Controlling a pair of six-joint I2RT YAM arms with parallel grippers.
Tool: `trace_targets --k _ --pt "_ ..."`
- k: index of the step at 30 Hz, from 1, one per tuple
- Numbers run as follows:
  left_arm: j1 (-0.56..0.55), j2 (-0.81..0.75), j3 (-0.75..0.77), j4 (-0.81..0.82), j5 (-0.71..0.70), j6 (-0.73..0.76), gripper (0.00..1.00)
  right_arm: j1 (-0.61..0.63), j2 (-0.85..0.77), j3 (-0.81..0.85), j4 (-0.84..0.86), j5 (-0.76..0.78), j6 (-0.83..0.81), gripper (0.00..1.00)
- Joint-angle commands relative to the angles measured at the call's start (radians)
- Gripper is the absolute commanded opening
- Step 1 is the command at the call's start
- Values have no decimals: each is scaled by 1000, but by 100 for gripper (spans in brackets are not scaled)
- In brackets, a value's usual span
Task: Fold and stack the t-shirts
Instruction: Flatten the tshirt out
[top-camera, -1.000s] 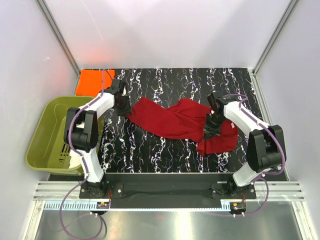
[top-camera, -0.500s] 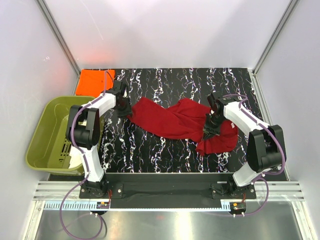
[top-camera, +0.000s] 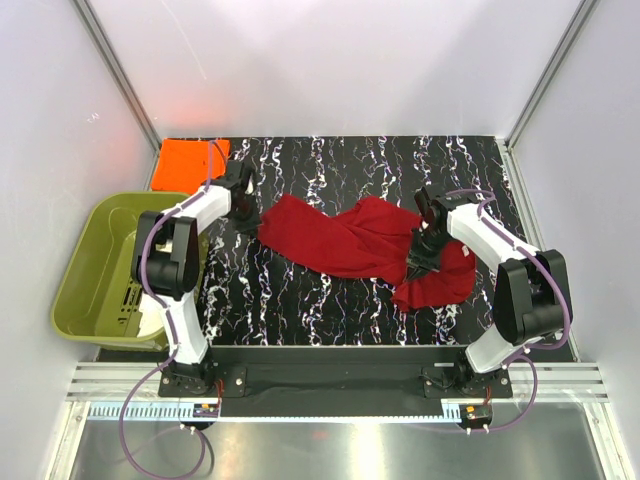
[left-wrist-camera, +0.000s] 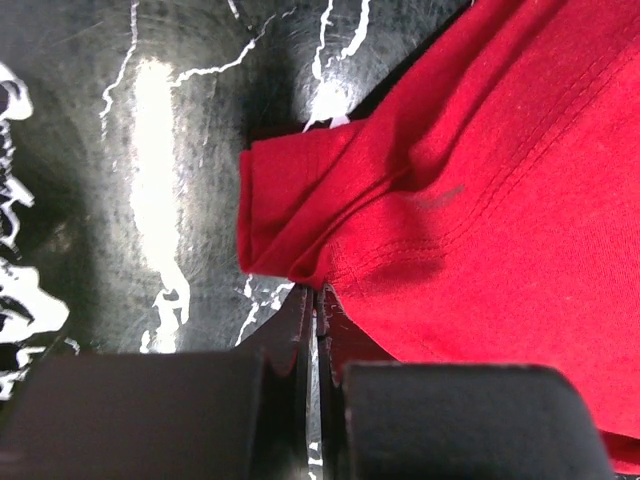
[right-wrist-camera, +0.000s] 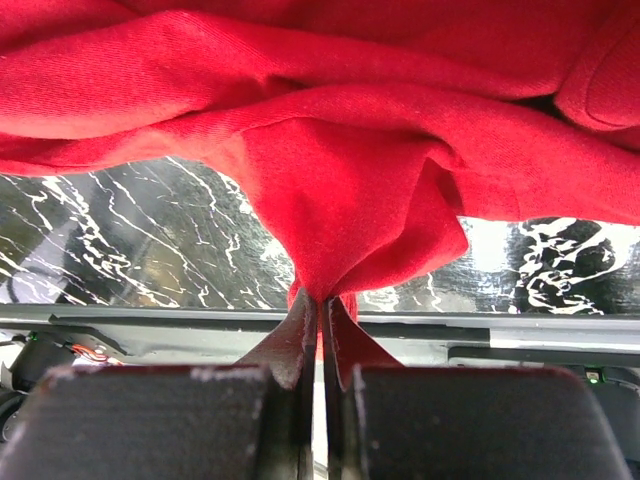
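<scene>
The dark red t-shirt (top-camera: 340, 240) lies crumpled across the middle of the black marbled table, stretching from left to right. My left gripper (top-camera: 252, 213) is at its left end. In the left wrist view the jaws (left-wrist-camera: 316, 292) are shut, pinching a folded corner of the red cloth (left-wrist-camera: 480, 180) down on the table. My right gripper (top-camera: 416, 262) is at the shirt's right part, shut (right-wrist-camera: 320, 298) on a gathered bunch of red fabric (right-wrist-camera: 330, 120) that hangs in folds from the tips. The orange t-shirt (top-camera: 188, 162) lies flat at the back left corner.
An olive-green tub (top-camera: 75, 275) stands off the table's left edge, beside the left arm. White walls enclose the table on three sides. The black front rail (right-wrist-camera: 480, 325) runs close behind the right gripper.
My left gripper's jaws have closed on the red shirt's left corner, after standing open half a second ago. The right gripper and the shirt's right part have not moved.
</scene>
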Motion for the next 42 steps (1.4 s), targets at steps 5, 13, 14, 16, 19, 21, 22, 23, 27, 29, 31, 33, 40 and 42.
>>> trace_targets --k 5,13,14,16,19,21,22,23,27,29,31,33,40,42 --pt "-3 -257 -23 -92 -87 -1 0 5 -56 -6 -67 70 -36 0" --pt "-82 -528 -126 -207 -130 -73 0 160 -31 54 -81 -2 -42 0" --pt "-82 -545 -147 -213 -127 -88 0 202 -21 62 -73 -14 -21 0" --pt "-85 -576 -199 -209 -131 -88 0 277 15 51 -52 -63 12 0" --pt "-85 -593 -247 -192 -137 -65 0 325 12 -36 23 -183 35 20" --pt "-86 -591 -253 -192 -140 -61 0 325 -19 -38 -4 -120 29 47" --pt "-86 -594 -253 -187 -136 -61 0 325 -54 -35 -24 -53 27 52" --pt "-89 -596 -253 -184 -131 -58 0 325 -66 -33 -63 -25 32 54" --pt "-109 -590 -241 -178 -116 -54 0 324 -109 -99 -79 4 108 44" --pt "-117 -593 -236 -176 -108 -53 0 316 -123 -159 -46 27 163 39" --pt "-126 -596 -233 -184 -104 -47 0 295 -116 -200 -15 41 190 30" --pt "-134 -603 -232 -192 -100 -44 0 241 -76 -226 34 42 217 26" --pt "-146 -680 -282 -213 -78 -57 0 121 106 -72 73 228 156 39" --pt "-151 -721 -304 -212 -70 -62 0 109 186 -11 79 271 124 42"
